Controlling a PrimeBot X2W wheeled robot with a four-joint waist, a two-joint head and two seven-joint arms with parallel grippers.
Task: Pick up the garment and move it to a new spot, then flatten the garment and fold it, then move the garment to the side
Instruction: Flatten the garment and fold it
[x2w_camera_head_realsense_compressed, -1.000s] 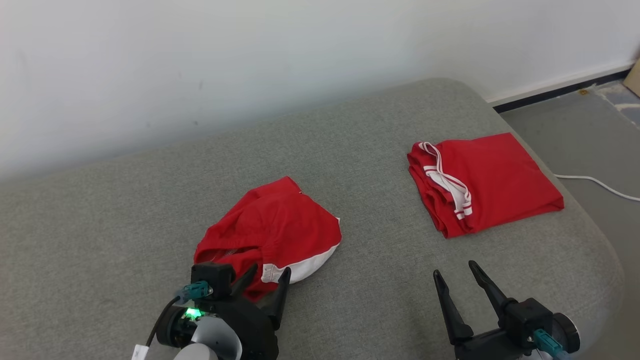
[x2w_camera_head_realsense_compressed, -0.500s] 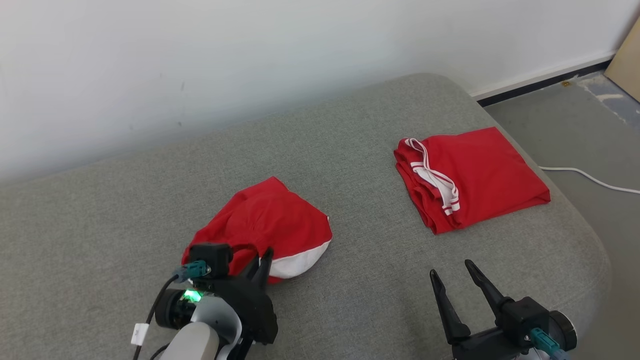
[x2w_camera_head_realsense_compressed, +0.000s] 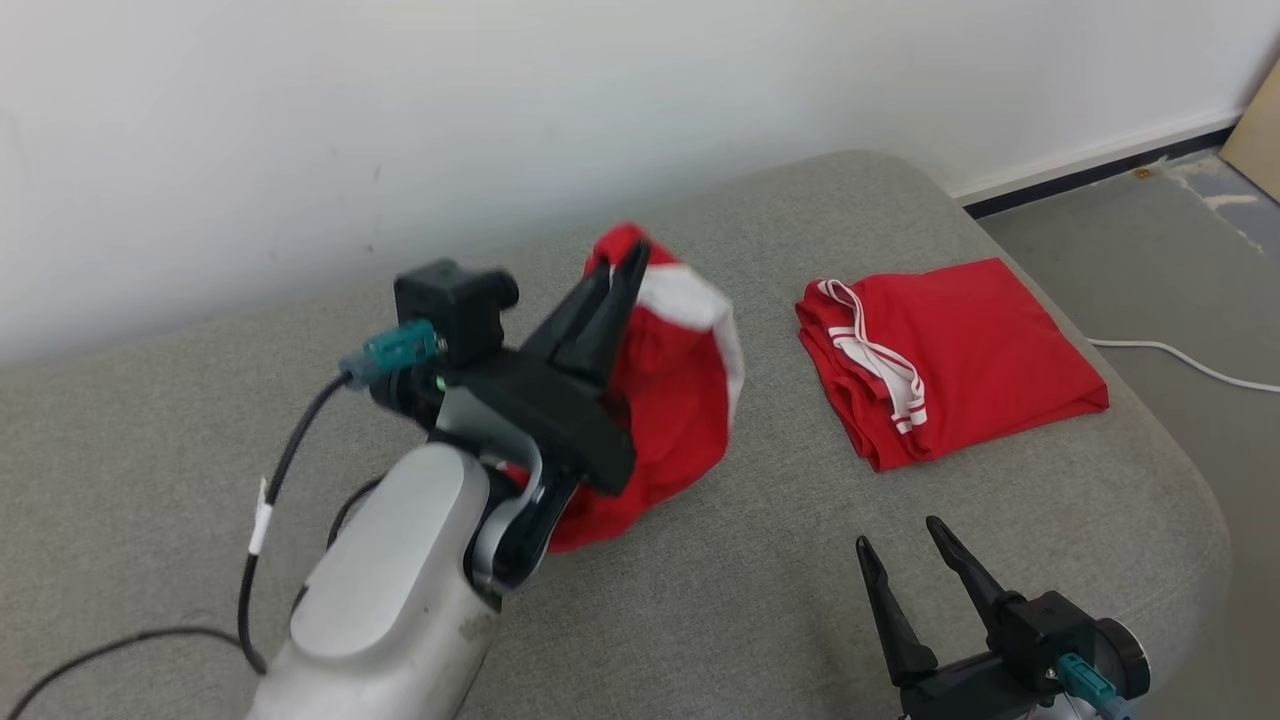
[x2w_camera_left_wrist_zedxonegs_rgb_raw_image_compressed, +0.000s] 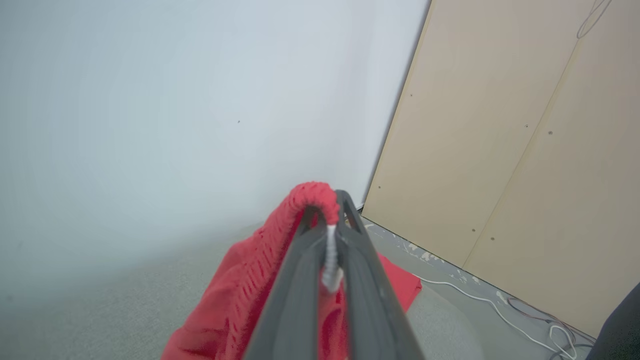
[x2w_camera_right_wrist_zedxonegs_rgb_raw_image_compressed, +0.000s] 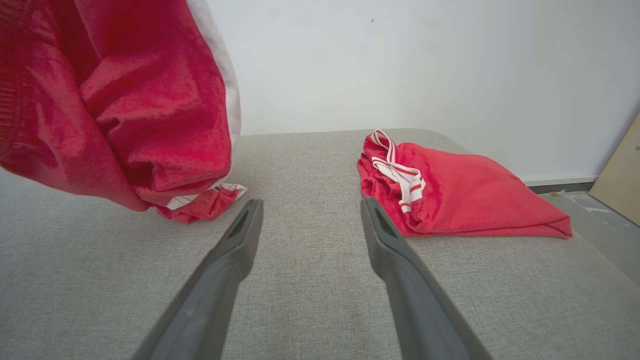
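The red garment (x2w_camera_head_realsense_compressed: 672, 420) with a white band hangs bunched from the left gripper (x2w_camera_head_realsense_compressed: 630, 255), whose fingers are pinched together on its top edge above the grey cushion (x2w_camera_head_realsense_compressed: 760, 590); whether its lowest fold touches the fabric below, I cannot tell. To its right, well apart, a second red garment (x2w_camera_head_realsense_compressed: 985, 345) lies folded flat on the cushion near the edge. The right gripper (x2w_camera_head_realsense_compressed: 898, 535) hovers low over the cushion with its fingers spread, holding nothing, and a white cable (x2w_camera_head_realsense_compressed: 1190, 362) runs along the floor beyond.

Bunched red garment (x2w_camera_head_realsense_compressed: 672, 420) with white hem, aloft in the left pincer (x2w_camera_head_realsense_compressed: 632, 258)
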